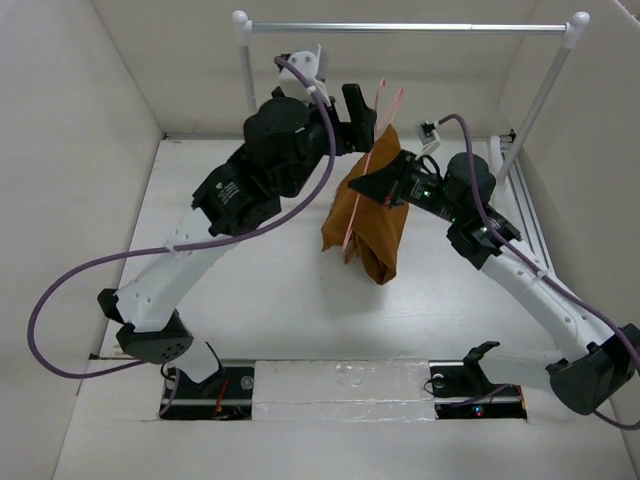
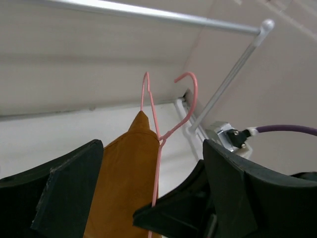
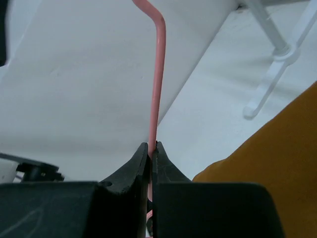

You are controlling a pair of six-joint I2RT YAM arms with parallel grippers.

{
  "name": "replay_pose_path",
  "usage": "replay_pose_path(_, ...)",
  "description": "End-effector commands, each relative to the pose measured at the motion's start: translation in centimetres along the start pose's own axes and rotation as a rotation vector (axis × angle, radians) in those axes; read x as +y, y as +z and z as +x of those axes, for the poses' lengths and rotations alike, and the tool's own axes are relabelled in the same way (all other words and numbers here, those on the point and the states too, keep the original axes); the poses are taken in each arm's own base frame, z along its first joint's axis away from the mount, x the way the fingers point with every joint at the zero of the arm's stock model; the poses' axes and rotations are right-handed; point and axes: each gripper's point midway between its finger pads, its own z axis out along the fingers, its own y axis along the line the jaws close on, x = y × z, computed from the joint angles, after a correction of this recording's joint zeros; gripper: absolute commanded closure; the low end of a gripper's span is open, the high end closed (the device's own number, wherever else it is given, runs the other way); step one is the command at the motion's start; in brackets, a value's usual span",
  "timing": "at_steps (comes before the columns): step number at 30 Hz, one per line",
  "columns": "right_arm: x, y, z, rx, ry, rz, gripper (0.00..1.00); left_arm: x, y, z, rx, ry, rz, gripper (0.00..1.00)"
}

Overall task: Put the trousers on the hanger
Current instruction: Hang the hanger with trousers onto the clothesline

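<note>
one pair rust-brown trousers (image 1: 372, 230) — draped over thin pink hanger (image 3: 156, 89)

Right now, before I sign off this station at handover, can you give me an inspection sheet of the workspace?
Surface: white table, both arms bolted at its near edge.
Job's things: trousers draped over the hanger, both held up off the table.
Clutter: nothing seen.
Grippers: right gripper shut on the hanger's wire; left gripper open, the hanger beyond its fingertips, not gripping.
Cables: purple cables loop off both arms.
Surroundings: silver rail on white posts at the back; white walls around.
</note>
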Motion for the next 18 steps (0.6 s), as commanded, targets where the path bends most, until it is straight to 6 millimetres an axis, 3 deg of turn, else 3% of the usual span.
replay_pose_path(1, 7.1, -2.7, -8.9, -0.232, -0.23, -0.212, 1.0, -0.4, -5.5, -9.2, -0.212, -0.088, 0.092, 0.19)
replay_pose_path(2, 6.9, -2.5, -8.6, -0.214, -0.228, -0.219, 1.0, -0.4, -5.5, -9.2, -0.212, -0.089, 0.093, 0.19)
replay_pose_path(3, 5.9, -2.8, -10.1, -0.246, -0.24, -0.185, 1.0, -0.3, -6.4, -9.9, -0.226, -0.096, 0.099, 0.18)
replay_pose_path(6, 4.9, -3.1, -11.6, -0.228, -0.269, -0.193, 1.0, 0.4, -7.4, -9.9, -0.228, -0.092, 0.093, 0.17)
replay_pose_path(8, 3.0, -3.9, -13.8, -0.244, -0.289, -0.151, 1.0, 1.4, -6.8, -7.4, -0.17, -0.072, 0.054, 0.17)
replay_pose_path(9, 1.8, -4.3, -15.8, -0.281, -0.298, -0.127, 1.0, 2.1, -6.6, -5.0, -0.12, -0.054, 0.039, 0.17)
replay_pose_path(11, 1.1, -4.7, -17.0, -0.283, -0.297, -0.135, 1.0, 2.9, -6.6, -2.3, -0.07, -0.053, 0.027, 0.17)
replay_pose_path(12, 1.0, -4.8, -18.0, -0.295, -0.305, -0.141, 1.0, 3.3, -7.6, -1.9, -0.072, -0.086, 0.036, 0.17)
replay_pose_path(13, -0.2, -4.6, -18.6, -0.295, -0.294, -0.128, 1.0, 3.9, -7.0, 1.8, 0.004, -0.065, 0.032, 0.17)
replay_pose_path(15, -1.5, -5.1, -20.3, -0.321, -0.287, -0.104, 1.0, 4.5, -7.7, 3.8, 0.043, -0.097, 0.031, 0.18)
replay_pose_path(16, -2.4, -4.9, -21.2, -0.325, -0.288, -0.097, 1.0, 5.1, -7.4, 6.3, 0.095, -0.084, 0.016, 0.18)
replay_pose_path(18, -3.4, -5.4, -22.7, -0.351, -0.281, -0.081, 1.0, 5.6, -7.8, 7.9, 0.132, -0.086, 0.011, 0.18)
